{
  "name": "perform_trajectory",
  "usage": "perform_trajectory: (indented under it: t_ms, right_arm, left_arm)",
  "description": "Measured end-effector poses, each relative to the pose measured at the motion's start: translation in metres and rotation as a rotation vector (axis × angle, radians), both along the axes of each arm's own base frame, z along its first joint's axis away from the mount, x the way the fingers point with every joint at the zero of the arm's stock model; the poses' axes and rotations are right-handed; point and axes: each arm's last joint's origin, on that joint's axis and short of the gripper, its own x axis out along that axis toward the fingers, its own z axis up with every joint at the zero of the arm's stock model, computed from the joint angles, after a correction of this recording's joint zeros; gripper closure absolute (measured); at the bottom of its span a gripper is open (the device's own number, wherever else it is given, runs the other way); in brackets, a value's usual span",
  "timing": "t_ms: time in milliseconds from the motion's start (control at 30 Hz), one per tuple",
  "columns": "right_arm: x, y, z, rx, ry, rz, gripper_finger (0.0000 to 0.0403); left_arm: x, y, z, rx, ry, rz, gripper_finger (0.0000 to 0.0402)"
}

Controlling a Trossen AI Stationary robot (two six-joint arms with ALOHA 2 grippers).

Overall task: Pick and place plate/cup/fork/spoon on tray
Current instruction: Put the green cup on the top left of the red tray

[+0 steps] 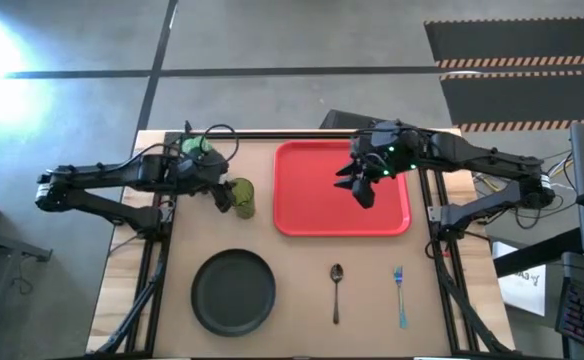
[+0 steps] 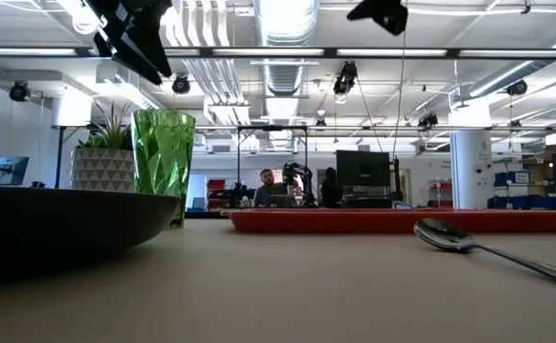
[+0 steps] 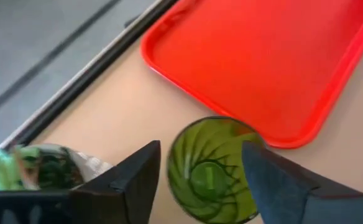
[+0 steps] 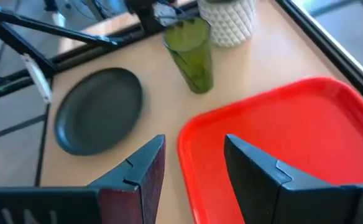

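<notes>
Bright, even light from ceiling strip lamps [image 2: 287, 50] fills the room, a white glare burns the floor [image 1: 12, 40] at the high view's upper left corner, shadows on the table [image 1: 302, 265] are faint, and the potted plant [image 3: 26, 167] is blurred.

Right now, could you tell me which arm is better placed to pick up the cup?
Left. Its end effector hangs open right above the cup, fingers either side; the right end effector is over the tray.
</notes>
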Motion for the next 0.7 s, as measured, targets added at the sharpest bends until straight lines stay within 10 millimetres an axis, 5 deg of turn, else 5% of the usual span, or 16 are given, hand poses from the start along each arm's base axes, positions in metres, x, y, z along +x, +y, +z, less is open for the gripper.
perform_trajectory:
  t_ms: [700]
  right_arm:
    - [-0.022,0.005,0.019,-0.053,-0.077,0.026,0.0251]
  left_arm:
    - [0.019,0.014,-0.024,-0.051,0.173,0.060,0.0162]
